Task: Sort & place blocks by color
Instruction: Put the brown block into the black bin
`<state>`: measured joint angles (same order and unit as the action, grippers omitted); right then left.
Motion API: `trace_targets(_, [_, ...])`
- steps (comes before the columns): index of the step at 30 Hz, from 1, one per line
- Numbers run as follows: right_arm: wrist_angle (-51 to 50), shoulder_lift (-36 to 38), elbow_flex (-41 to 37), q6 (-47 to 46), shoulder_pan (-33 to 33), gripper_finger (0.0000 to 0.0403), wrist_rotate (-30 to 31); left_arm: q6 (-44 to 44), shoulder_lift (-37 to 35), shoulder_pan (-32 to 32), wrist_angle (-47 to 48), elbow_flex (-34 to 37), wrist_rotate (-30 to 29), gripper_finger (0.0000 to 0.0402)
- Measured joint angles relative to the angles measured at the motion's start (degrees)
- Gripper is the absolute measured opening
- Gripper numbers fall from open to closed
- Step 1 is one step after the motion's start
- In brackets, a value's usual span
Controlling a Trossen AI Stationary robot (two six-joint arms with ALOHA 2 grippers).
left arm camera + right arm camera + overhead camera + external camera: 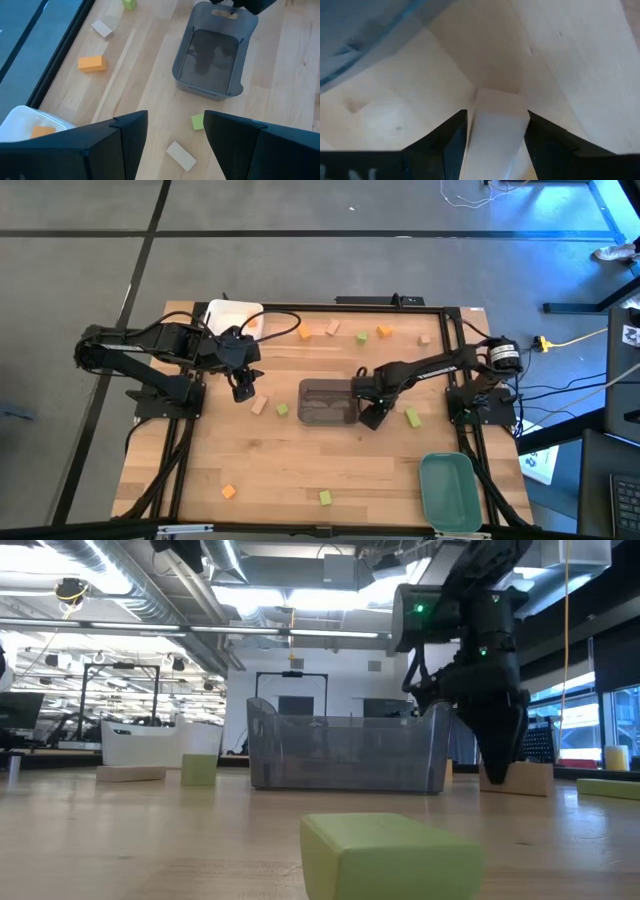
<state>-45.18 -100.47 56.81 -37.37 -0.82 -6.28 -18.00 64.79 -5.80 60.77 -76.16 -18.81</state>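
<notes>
The right gripper (370, 420) sits low at the center of the overhead frame, just off the lower right corner of the grey tray (326, 403). Its 2 fingers stand one on each side of a pale tan block (496, 131) lying on the table (300, 470); seen from the wrist, the block fills the gap between the fingers, but I cannot tell if they actually squeeze it. From table height that gripper (497, 772) points straight down at the right of the frame, its tips at the board beside the tray (345, 750).

The left gripper (243, 391) hangs left of center in the overhead frame, fingers apart and holding nothing. Below it, in its wrist picture, lie a tan block (181, 155) and a green block (198, 121), both near the grey tray (214, 50). Overhead these 2 show as the tan block (260, 406) and the green one (283, 410), just left of the tray.

The white tray (232, 315) sits at the upper left of the table with an orange block (42, 132) inside it. Along the top edge lie an orange block (306, 333), a tan block (333, 327), another orange block (361, 337), a green block (384, 331) and a tan block (424, 338). A green bar (412, 417) rests right of the right gripper. Near the bottom lie an orange block (228, 492) and a green block (325, 498). The teal tray (448, 490) occupies the lower right corner.
</notes>
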Motion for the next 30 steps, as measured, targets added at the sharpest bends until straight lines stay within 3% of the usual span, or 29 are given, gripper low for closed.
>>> trace_targets(6, [1.79, -2.58, 0.30, 0.33, 0.00, 0.0180, -0.42, 0.05, 0.00, 0.00, -0.02, 0.00, 0.03, 0.0186])
trace_targets(11, [2.21, -2.50, 0.52, -0.17, 0.00, 0.0129, -0.18, 0.34, 0.00, 0.00, 0.00, 0.00, 0.20, 0.0186])
trace_targets(16, [0.34, -2.83, 2.51, 0.29, 0.25, 0.0130, -0.22, 0.54, 0.00, -0.02, 0.02, 0.00, 0.39, 0.0186])
trace_targets(25, [-19.18, -3.15, 14.88, 6.02, 1.06, 0.0130, 1.11, 0.71, 0.00, 0.00, 0.09, 0.00, 1.07, 0.0186])
trace_targets(30, [-19.38, -3.04, 24.78, 10.30, 1.05, 0.0130, 0.53, 2.14, 0.00, -0.02, 0.21, 0.00, 3.52, 0.0186])
